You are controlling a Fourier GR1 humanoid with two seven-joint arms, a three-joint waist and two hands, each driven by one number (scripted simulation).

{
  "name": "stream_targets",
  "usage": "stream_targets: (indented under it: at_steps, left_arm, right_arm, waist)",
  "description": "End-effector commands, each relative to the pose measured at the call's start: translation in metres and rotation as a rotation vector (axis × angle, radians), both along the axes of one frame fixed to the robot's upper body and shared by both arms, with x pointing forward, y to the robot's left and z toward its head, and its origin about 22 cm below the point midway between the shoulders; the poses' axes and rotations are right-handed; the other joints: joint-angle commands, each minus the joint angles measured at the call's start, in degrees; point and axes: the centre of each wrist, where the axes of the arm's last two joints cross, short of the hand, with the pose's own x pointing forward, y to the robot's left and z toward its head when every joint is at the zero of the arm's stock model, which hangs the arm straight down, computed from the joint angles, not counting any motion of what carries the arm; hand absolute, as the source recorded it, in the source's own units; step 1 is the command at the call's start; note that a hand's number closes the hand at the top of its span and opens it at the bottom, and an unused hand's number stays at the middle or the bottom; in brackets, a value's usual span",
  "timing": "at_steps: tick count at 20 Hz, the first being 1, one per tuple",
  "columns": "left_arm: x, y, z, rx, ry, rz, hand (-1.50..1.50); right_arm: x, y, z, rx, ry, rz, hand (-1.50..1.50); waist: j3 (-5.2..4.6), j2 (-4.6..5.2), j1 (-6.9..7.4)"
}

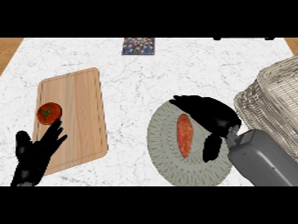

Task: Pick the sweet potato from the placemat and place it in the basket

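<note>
- Right hand first, in the head view: it hovers over the round woven placemat, which lies near the counter's front edge, right of the middle. Fingers arch over the mat's far rim and the thumb hangs toward its near side, spread apart and clamped on nothing.
- Sweet potato: it lies on the placemat, just left of my palm, between thumb and fingers. Its long axis runs from the counter's far edge toward the front edge, so I judge my hand must close across its narrow width.
- Basket: a wire basket at the counter's right edge, just beside the placemat and on the same side as my right forearm, so this arm is clearly the nearer one for both pick and drop.
- Left hand: it rests open, fingers up, over the front corner of the wooden cutting board near the counter's left edge, just beside a tomato.
- Hard to make out: whether any finger already touches the sweet potato I cannot tell. The basket is cut off at the right, and my hand hides part of the mat's right side.
</note>
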Motion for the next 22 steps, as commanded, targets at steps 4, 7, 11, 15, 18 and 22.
stream_targets:
  at_steps: [4, 7, 11, 15, 18, 22]
  left_arm:
    - [-0.007, 0.002, -0.019, 0.001, 0.089, 0.003, 0.0]
    - [-0.007, -0.006, -0.02, 0.001, 0.101, 0.019, 0.0]
    - [-0.004, -0.005, -0.014, 0.006, 0.086, -0.006, 0.0]
    - [0.001, -0.002, -0.005, 0.005, 0.064, 0.013, 0.0]
    - [-0.012, 0.001, -0.019, 0.002, 0.091, 0.023, 0.0]
    - [-0.011, -0.024, -0.022, 0.0, 0.093, -0.001, 0.0]
  right_arm:
    - [0.016, 0.019, -0.027, -0.006, -0.002, 0.005, -1.5]
    - [0.011, 0.019, -0.021, -0.043, 0.002, 0.004, -1.5]
    - [0.013, 0.031, -0.04, -0.13, 0.041, 0.002, -1.5]
    - [0.021, 0.013, -0.035, -0.122, 0.046, -0.005, -1.5]
    - [0.016, 0.005, -0.044, -0.111, 0.062, 0.01, -1.5]
    - [0.022, 0.03, -0.061, -0.079, 0.032, -0.002, -1.5]
  waist:
    - [-0.64, 0.55, 0.33]
    - [-0.65, 0.41, -0.04]
    - [-0.65, 0.5, 0.21]
    - [-0.65, 0.41, -0.06]
    - [-0.65, 0.39, -0.13]
    - [-0.63, 0.52, 0.27]
